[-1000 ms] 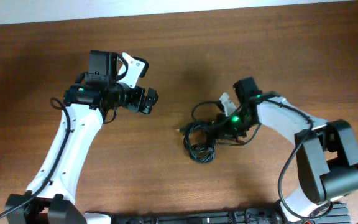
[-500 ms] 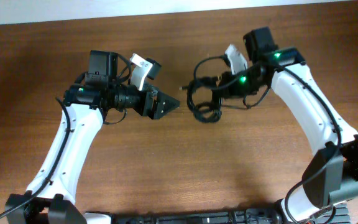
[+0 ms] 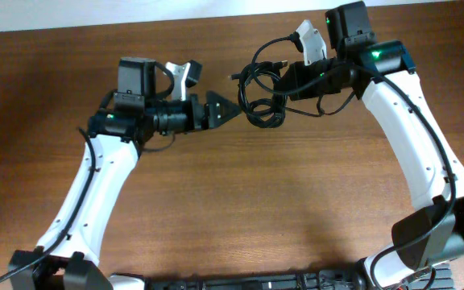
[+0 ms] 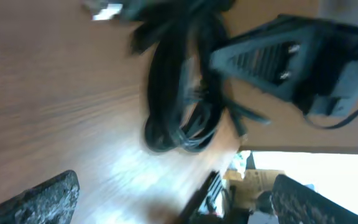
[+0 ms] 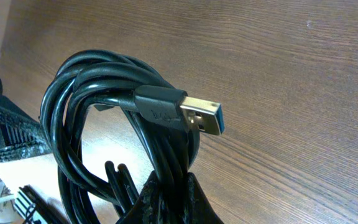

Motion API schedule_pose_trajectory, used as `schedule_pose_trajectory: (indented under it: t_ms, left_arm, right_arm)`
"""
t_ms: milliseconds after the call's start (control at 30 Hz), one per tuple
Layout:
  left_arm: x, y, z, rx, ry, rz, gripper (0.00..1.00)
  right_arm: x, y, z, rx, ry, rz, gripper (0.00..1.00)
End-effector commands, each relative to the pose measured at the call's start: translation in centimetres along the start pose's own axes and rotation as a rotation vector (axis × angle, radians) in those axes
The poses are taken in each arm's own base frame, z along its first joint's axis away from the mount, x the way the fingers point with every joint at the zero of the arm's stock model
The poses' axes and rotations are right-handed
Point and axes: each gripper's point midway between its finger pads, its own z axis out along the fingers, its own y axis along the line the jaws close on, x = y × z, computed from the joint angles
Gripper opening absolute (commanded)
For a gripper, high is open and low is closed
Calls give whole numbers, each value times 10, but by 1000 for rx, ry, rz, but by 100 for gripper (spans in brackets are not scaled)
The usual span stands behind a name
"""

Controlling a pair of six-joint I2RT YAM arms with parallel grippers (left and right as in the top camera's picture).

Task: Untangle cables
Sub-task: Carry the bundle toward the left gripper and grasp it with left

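right tool (image 3: 286, 80) clamped on cables (image 3: 258, 103), left tool (image 3: 225, 110) spread wide just beside

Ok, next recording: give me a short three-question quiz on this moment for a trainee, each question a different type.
1. True or false: the left gripper has its jaws open and points toward the cable bundle.
2. What grips the cable bundle? A. the left gripper B. the right gripper C. nothing grips it
3. Fill in: in the right wrist view, the USB plug sticking out of the bundle has a ____ insert.
Key: 1 true; 2 B; 3 blue.
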Motion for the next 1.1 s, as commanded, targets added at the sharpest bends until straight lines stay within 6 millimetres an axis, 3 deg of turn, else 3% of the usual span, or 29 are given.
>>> schedule_pose_trajectory:
  t_ms: [0, 133, 333, 533, 733, 867, 1000, 1067]
  left_arm:
    - [0, -35, 19, 81, 14, 47, 99]
    - [-4, -49, 31, 88, -20, 134, 99]
    - [-13, -39, 31, 22, -67, 135, 99]
    - [-21, -29, 30, -40, -108, 133, 99]
    - [-31, -37, 30, -11, -145, 132, 100]
    - [-33, -56, 36, 33, -165, 189, 89]
    - [-33, -71, 47, 42, -190, 242, 86]
    - [-33, -73, 49, 32, -200, 249, 76]
  right_arm:
    - [-12, 13, -19, -19, -59, -44, 4]
    - [-12, 13, -20, -21, -61, -45, 4]
    - [-15, 10, -25, -24, -71, -34, 4]
    - [-21, 20, -49, -151, -118, -16, 4]
    - [-24, 27, -65, -178, -154, -29, 4]
    - [-23, 29, -68, -180, -159, -33, 4]
    - [-23, 33, -69, -204, -158, -36, 4]
    - [-23, 33, -69, -203, -157, -35, 4]
